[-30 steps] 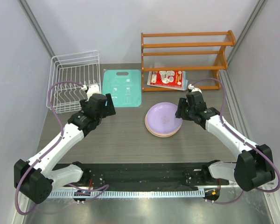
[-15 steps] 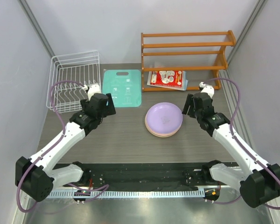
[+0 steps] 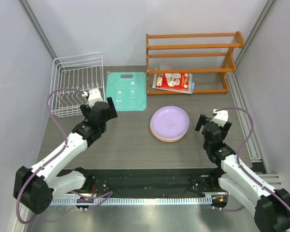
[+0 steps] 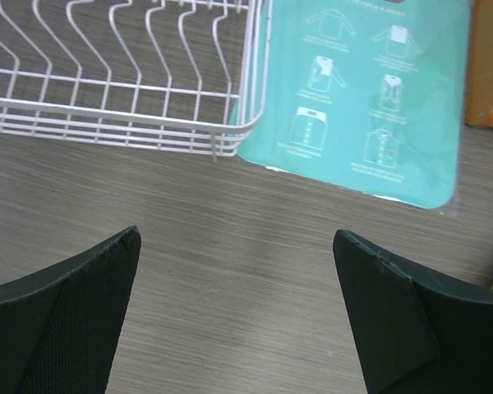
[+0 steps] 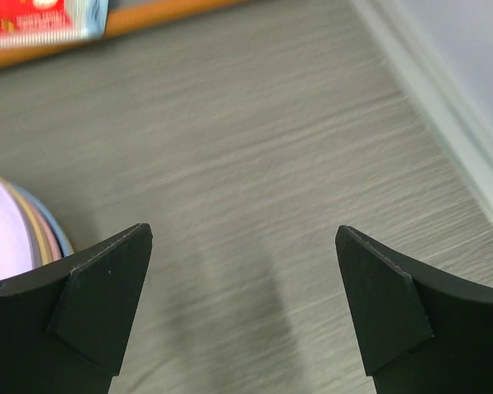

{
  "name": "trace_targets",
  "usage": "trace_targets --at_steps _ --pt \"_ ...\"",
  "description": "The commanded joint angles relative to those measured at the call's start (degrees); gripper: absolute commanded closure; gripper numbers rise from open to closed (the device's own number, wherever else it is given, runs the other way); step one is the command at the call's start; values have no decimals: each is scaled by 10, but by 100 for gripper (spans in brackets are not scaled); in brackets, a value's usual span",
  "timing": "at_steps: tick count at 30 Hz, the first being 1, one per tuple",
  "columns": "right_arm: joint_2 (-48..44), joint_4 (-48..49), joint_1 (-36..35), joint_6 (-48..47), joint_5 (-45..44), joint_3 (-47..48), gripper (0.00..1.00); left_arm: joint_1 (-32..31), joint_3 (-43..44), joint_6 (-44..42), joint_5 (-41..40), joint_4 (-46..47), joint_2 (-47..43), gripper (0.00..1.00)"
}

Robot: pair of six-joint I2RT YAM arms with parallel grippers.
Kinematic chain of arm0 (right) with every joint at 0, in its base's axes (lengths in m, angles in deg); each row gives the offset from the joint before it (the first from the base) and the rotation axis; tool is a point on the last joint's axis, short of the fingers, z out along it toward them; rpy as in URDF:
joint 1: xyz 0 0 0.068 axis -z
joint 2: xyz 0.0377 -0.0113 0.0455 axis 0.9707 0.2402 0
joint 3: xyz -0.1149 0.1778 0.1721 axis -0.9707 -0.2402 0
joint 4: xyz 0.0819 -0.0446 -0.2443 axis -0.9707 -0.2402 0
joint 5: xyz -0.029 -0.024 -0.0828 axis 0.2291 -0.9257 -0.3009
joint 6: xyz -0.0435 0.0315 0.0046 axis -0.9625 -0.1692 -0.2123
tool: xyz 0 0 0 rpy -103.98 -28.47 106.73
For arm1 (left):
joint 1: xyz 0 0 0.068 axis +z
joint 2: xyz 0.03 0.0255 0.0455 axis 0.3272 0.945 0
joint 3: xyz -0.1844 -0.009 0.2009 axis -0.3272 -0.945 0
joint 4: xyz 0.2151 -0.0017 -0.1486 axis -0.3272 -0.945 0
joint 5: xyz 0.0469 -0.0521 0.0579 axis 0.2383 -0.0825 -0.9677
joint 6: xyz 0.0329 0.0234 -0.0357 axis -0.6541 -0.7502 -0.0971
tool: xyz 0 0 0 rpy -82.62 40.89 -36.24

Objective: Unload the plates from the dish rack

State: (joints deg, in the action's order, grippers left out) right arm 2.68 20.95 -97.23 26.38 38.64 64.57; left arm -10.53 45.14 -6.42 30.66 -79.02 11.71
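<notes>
A stack of plates (image 3: 169, 123) lies flat on the table right of centre, with a lavender one on top. Its rim (image 5: 16, 238) shows at the left edge of the right wrist view. The white wire dish rack (image 3: 77, 82) stands at the far left and I see no plates in its slots (image 4: 115, 74). My left gripper (image 3: 108, 107) is open over bare table (image 4: 237, 234), just short of the rack's near right corner. My right gripper (image 3: 209, 121) is open and holds nothing (image 5: 244, 228). It is to the right of the stack and apart from it.
A teal cutting board (image 3: 127, 91) lies flat between the rack and the plates (image 4: 370, 90). An orange wooden shelf rack (image 3: 193, 53) stands at the back right with a red-and-white package (image 3: 171, 80) under it. The wall rail (image 5: 444, 123) runs along the right side.
My right arm has pulled back from the plate stack toward the near right, and its jaws have opened wide. The left arm has drawn back slightly, still open.
</notes>
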Motion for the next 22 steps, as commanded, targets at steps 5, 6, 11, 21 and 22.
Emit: trace_targets --at_steps 5,6,11,21,22 --pt "51 210 -5 -59 -120 -22 0 0 -77 -110 -81 189 -17 1" --pt "57 215 -6 -55 -126 -22 0 0 -80 -120 -89 197 -12 0" --pt "75 297 -6 -85 -159 -60 0 1 -84 -184 -135 231 11 1" --pt "187 384 -7 -112 -135 -62 0 47 -89 -189 -69 274 62 1" --pt "188 391 -7 -112 -134 -66 0 51 -90 -187 -52 275 62 0"
